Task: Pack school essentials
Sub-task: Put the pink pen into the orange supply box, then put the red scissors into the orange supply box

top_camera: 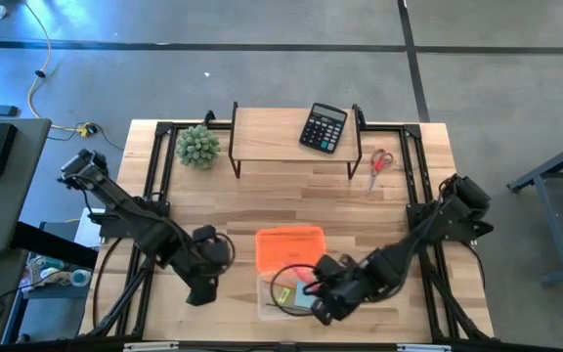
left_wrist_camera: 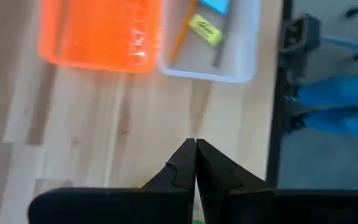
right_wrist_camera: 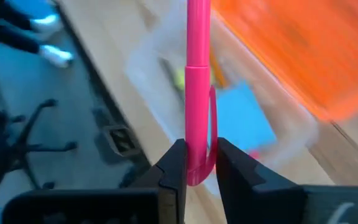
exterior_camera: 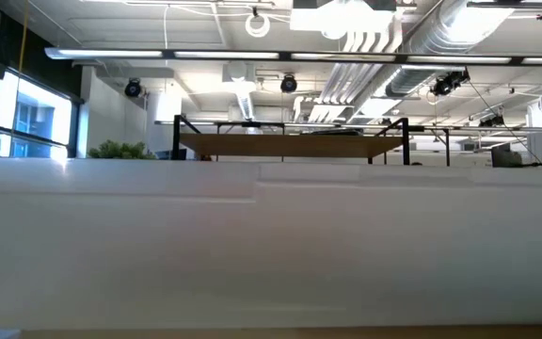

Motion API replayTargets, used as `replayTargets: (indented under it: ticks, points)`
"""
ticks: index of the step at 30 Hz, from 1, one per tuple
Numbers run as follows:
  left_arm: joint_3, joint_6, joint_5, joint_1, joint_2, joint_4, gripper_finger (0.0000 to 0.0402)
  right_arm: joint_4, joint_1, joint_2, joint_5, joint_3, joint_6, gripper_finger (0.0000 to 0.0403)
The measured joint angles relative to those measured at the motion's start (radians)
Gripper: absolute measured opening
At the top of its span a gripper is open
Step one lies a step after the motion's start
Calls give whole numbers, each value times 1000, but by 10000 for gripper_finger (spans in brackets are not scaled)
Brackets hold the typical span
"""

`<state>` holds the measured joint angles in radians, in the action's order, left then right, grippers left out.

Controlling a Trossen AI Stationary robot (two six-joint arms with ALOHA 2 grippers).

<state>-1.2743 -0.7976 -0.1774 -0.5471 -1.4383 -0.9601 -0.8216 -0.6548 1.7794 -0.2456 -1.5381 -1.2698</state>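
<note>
A clear plastic box (top_camera: 283, 298) sits at the table's near edge, and its orange lid (top_camera: 289, 246) lies just beyond it. Inside the box I see a light-blue note pad (right_wrist_camera: 244, 118), a yellow-green marker (left_wrist_camera: 205, 29) and a thin pencil (left_wrist_camera: 179, 40). My right gripper (right_wrist_camera: 196, 158) hovers over the box, shut on a pink pen (right_wrist_camera: 197, 74). My left gripper (left_wrist_camera: 195, 149) is shut and empty, left of the box above bare table (top_camera: 203, 284). Red-handled scissors (top_camera: 379, 161) lie flat near the far right. My right gripper pinches the pink pen between its two fingers at the clip end (right_wrist_camera: 199, 163). The pen runs along the fingers and sticks out forward past their tips. The fingers come slanting from the table's right. The pen is lifted clear above the open box.
A black calculator (top_camera: 323, 127) rests on a wooden shelf (top_camera: 272, 132) at the far edge. A spiky green plant (top_camera: 197, 147) stands left of it. Black frame rails (top_camera: 418, 186) line both table sides. The clear plastic box (exterior_camera: 271, 245) fills most of the low view.
</note>
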Motion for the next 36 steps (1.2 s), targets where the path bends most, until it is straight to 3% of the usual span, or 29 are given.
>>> replayTargets:
  ticks: [4,11,19,25,30,36]
  points:
    - [101,-60,-49,-9,79,38,0,100,57,2,35,0,145,55]
    - [246,-133,-74,-10,167,157,0,112,101,44,122,-1,273,55]
    - [275,-169,-70,-10,177,217,0,137,98,144,243,-1,393,55]
    - [275,-169,-69,-10,177,224,0,113,98,202,287,0,391,57]
    - [275,-169,-51,-10,177,226,0,93,92,218,301,0,397,88]
    - [275,-169,-59,-10,177,225,1,68,91,211,289,0,384,165]
